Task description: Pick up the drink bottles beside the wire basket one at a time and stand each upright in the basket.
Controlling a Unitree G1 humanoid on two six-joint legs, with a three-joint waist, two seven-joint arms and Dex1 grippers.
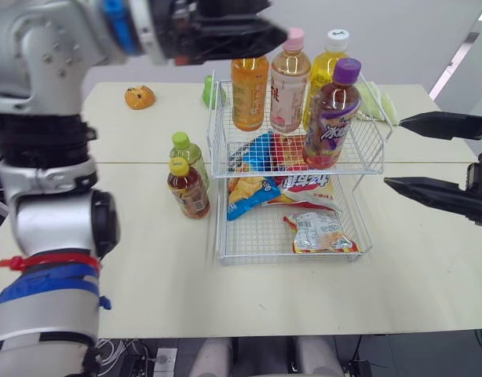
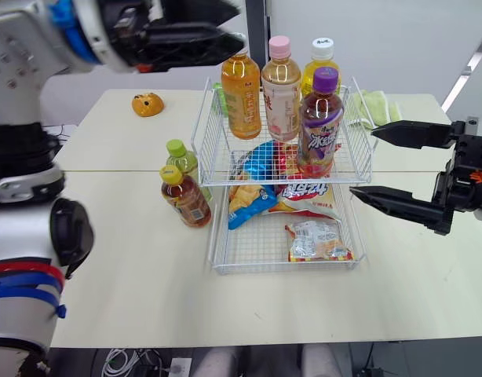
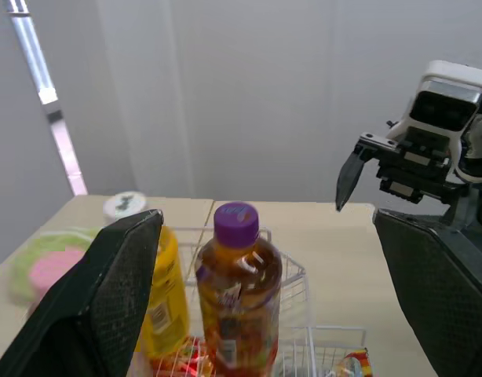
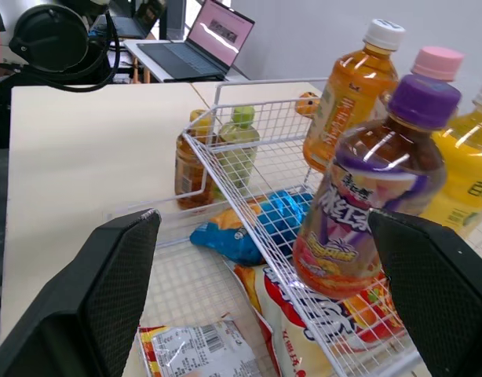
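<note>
The right tool (image 1: 394,151) hung wide open and empty just beside the purple-capped brown drink bottle (image 1: 331,118), which stood upright unaided in the upper tier of the white wire basket (image 1: 359,171). The left tool (image 1: 272,22), spread and empty, hovered high, likely clearing the rim. A green-capped bottle (image 1: 188,153) and a yellow-capped tea bottle (image 1: 186,190) waited on the pale desk (image 1: 147,275).
</note>
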